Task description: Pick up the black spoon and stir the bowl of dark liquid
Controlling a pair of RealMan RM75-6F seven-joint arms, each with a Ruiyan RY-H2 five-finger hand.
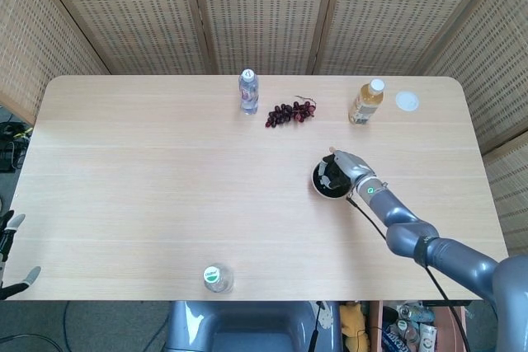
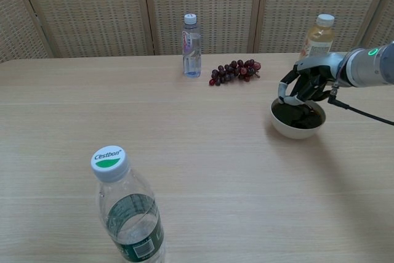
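Hovering over the white bowl of dark liquid (image 2: 297, 119), my right hand (image 2: 303, 84) has its fingers curled downward into the bowl's mouth; I think the black spoon is pinched in there, but it blends into the dark fingers and liquid, so I cannot tell for certain. Beyond the hand stands the juice bottle (image 2: 318, 37), with a white lid (image 1: 407, 101) lying beside it farther out. Off the hand's inner side lie the grapes (image 2: 234, 71), then a clear water bottle (image 2: 192, 37). Well nearer me stands another water bottle (image 2: 127, 210). My left hand (image 1: 10, 255) barely peeks past the table edge (image 1: 49, 204), fingers apart.
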